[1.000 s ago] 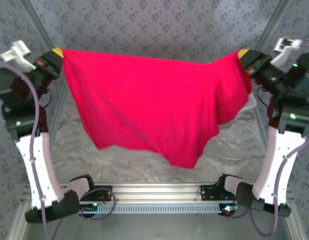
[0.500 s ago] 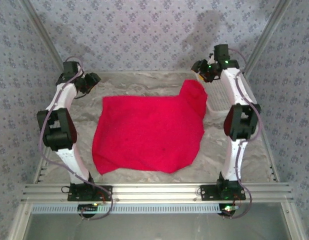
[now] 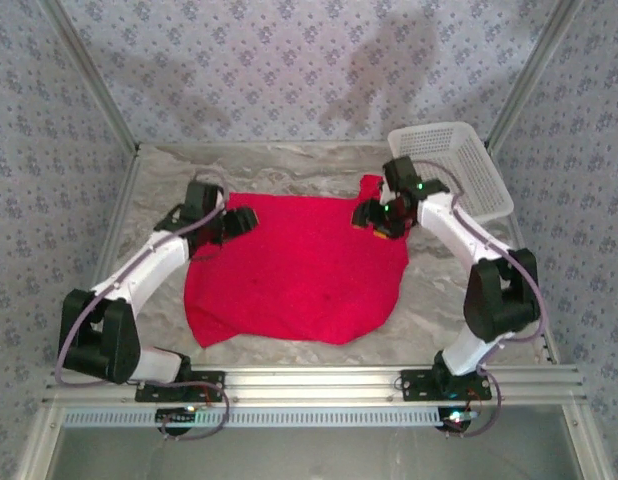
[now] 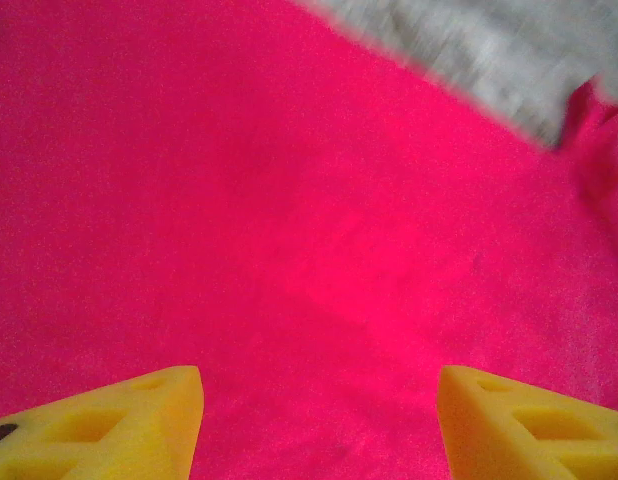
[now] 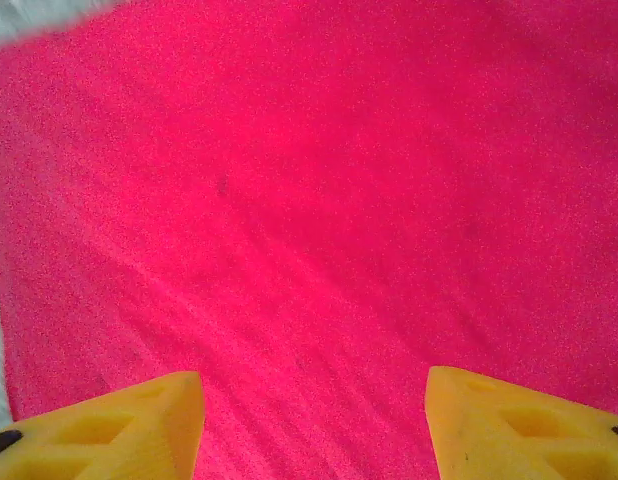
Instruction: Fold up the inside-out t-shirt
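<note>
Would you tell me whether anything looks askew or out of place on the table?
The t-shirt lies flat but skewed: a flap pokes out at its far right corner beside the right end effector, and its near edge is uneven.

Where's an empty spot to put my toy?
Bare marbled tabletop lies between the bright red cloth t-shirt and back wall, plus a thin strip by the metal rail. Crowded: left tool and right tool over its far corners, white mesh basket far right.

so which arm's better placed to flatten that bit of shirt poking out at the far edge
Right. The right gripper is beside that flap of the t-shirt; the left gripper is over the other far corner.
</note>
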